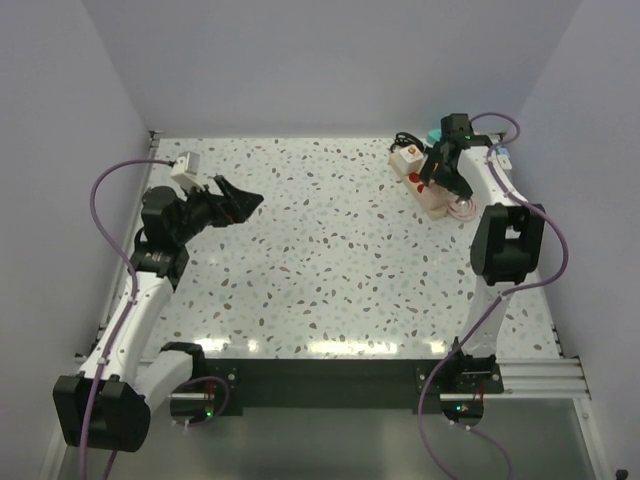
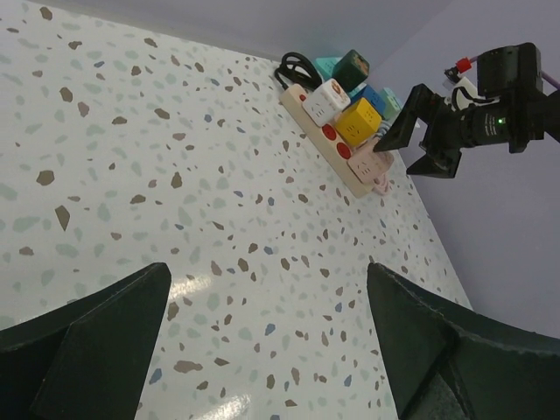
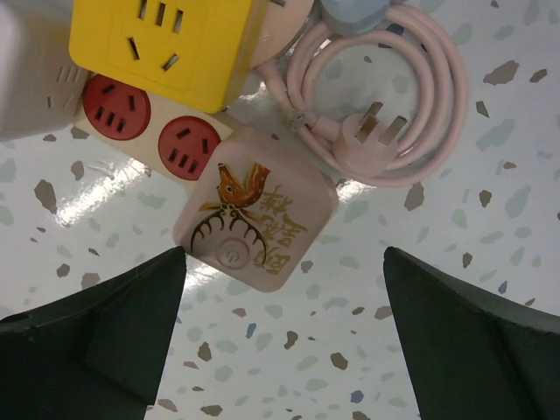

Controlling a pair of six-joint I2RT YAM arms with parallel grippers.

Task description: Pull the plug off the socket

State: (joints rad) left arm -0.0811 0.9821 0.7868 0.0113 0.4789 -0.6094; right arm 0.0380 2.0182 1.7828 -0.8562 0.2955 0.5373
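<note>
- right gripper (image 3: 284,262) is hovering wide open and empty over the long cream power strip with red outlets (image 2: 334,140), likely lining up a pull.
- small black plug is hiding somewhere near the strip's coiled black cord (image 2: 293,66); i cannot pick it out.
- left gripper (image 2: 267,271) is hanging open, empty, well apart.
- speckled white terrazzo surface (image 1: 320,250) is sitting between plain lilac walls (image 1: 330,60).

Speckled terrazzo table (image 1: 330,250) enclosed by plain lavender walls (image 1: 330,60)

The pink cube adapter (image 3: 254,214) bears gold Chinese characters, not clearly legible.
</note>
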